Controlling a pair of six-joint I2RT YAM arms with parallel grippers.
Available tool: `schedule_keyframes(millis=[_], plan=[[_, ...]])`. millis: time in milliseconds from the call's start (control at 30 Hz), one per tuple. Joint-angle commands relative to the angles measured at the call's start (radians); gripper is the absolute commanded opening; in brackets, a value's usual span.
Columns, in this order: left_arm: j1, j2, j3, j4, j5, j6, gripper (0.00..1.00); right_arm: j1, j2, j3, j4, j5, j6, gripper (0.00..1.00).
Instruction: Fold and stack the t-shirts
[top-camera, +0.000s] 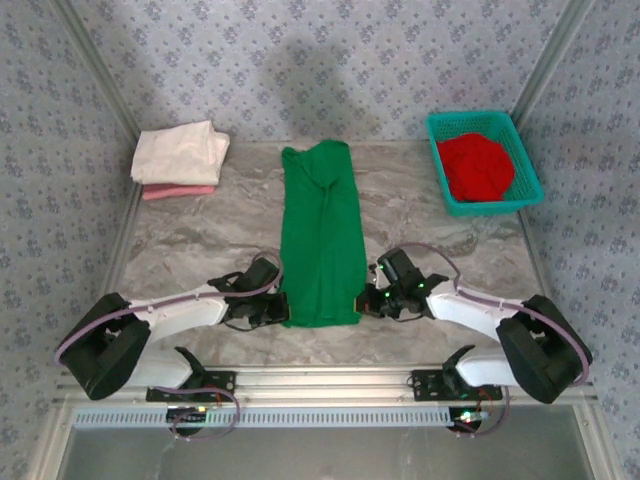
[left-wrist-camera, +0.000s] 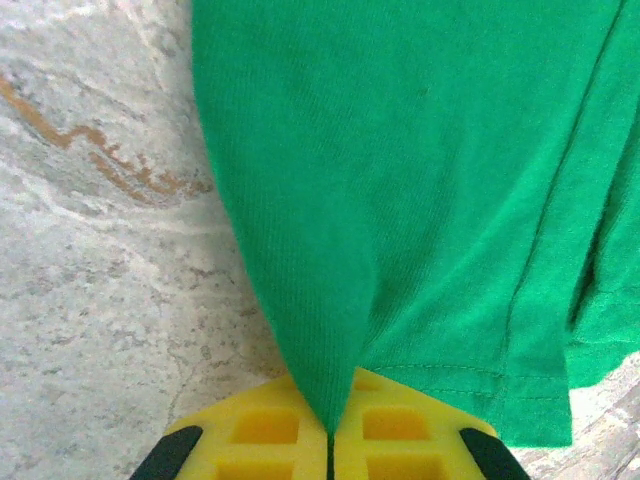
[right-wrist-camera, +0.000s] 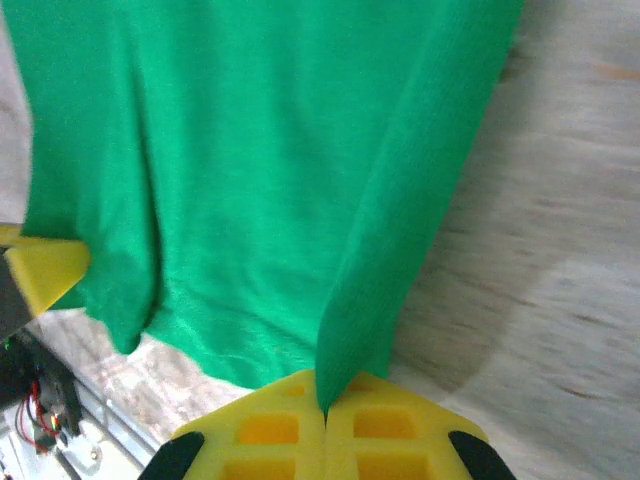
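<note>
Nearest, the left gripper (left-wrist-camera: 330, 432) is clamped on the near-left corner of the green t-shirt (top-camera: 320, 235), which lies lengthwise on the table (top-camera: 200, 240). The right gripper (right-wrist-camera: 325, 408) pinches its near-right corner. Far left, a folded cream t-shirt (top-camera: 180, 152) tops a pink t-shirt (top-camera: 178, 191); far right, a red t-shirt (top-camera: 476, 166) sits in the teal basket (top-camera: 478, 118).

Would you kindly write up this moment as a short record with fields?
green t-shirt: folded into a long strip, flat on table centre
left tool: shut on green t-shirt's left edge, near end
right tool: shut on its right edge, near end
cream-white t-shirt: folded, atop pink t-shirt, far left
red t-shirt: crumpled in teal basket, far right
</note>
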Motion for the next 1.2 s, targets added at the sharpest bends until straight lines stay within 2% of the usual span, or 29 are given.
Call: schedule_keyframes(millis=[0, 133, 233, 367, 467, 567, 667, 1033, 1167], plan=[[0.007, -0.049, 0.011, -0.031, -0.029, 0.020, 0.00, 0.047, -0.001, 0.033, -0.002, -0.011, 0.007, 0.00], [-0.002, -0.140, -0.028, -0.118, -0.071, 0.021, 0.00, 0.101, -0.068, -0.057, -0.009, 0.053, 0.046, 0.00], [-0.056, -0.215, -0.079, -0.203, -0.093, -0.009, 0.00, 0.166, -0.148, -0.130, -0.014, 0.071, 0.092, 0.00], [-0.164, -0.308, -0.074, -0.332, -0.161, -0.073, 0.00, 0.294, -0.310, -0.107, -0.123, 0.176, 0.101, 0.00], [-0.177, -0.337, -0.022, -0.376, -0.175, -0.073, 0.00, 0.305, -0.355, -0.069, -0.172, 0.230, 0.110, 0.00], [-0.163, -0.328, 0.076, -0.384, -0.209, -0.020, 0.00, 0.277, -0.328, -0.008, -0.188, 0.234, 0.079, 0.00], [-0.106, -0.250, 0.195, -0.381, -0.185, 0.066, 0.00, 0.231, -0.277, 0.094, -0.243, 0.241, 0.034, 0.00], [0.154, 0.101, 0.560, -0.330, -0.061, 0.282, 0.00, -0.100, -0.075, 0.296, -0.211, 0.151, -0.071, 0.00], [0.208, 0.230, 0.710, -0.356, -0.088, 0.385, 0.00, -0.168, 0.020, 0.359, -0.163, 0.145, -0.103, 0.00]])
